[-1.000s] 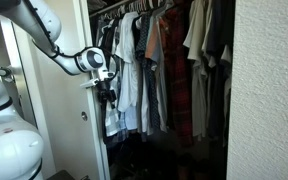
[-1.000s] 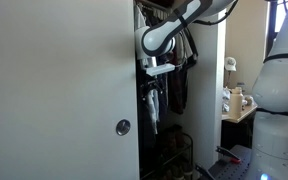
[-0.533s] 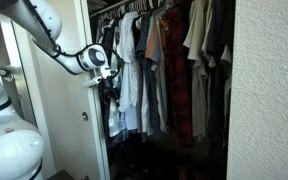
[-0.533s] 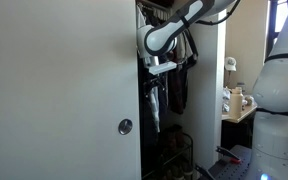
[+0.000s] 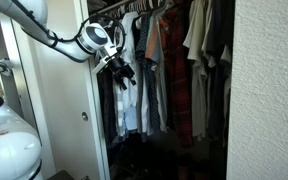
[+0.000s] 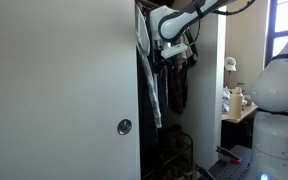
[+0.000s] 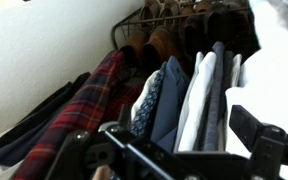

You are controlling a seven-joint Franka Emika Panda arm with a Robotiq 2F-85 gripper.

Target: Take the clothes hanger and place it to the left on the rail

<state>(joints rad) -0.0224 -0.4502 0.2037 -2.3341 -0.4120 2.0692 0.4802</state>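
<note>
Open gripper up among the hanging shirts, a little below the rail.

The gripper (image 5: 124, 74) has its jaws wide apart and holds nothing. In the wrist view its two dark fingers (image 7: 264, 138) stand at the lower edge with only clothes seen between them. The rail (image 5: 126, 10) runs above the gripper and somewhat ahead of it, crowded with hooks. The wooden hangers (image 7: 162, 42) hang on it beyond the fingertips and apart from them; which of them is the task's hanger I cannot tell. Directly ahead of the gripper a red plaid shirt (image 7: 84, 100), a blue shirt (image 7: 169, 95) and white shirts (image 7: 199, 95) hang pressed close together. In both exterior views the gripper is close to the edge of the clothes; whether it touches them I cannot tell. The white closet door (image 6: 64, 90) with its round knob (image 6: 124, 126) lies below the gripper and to its side.
</note>
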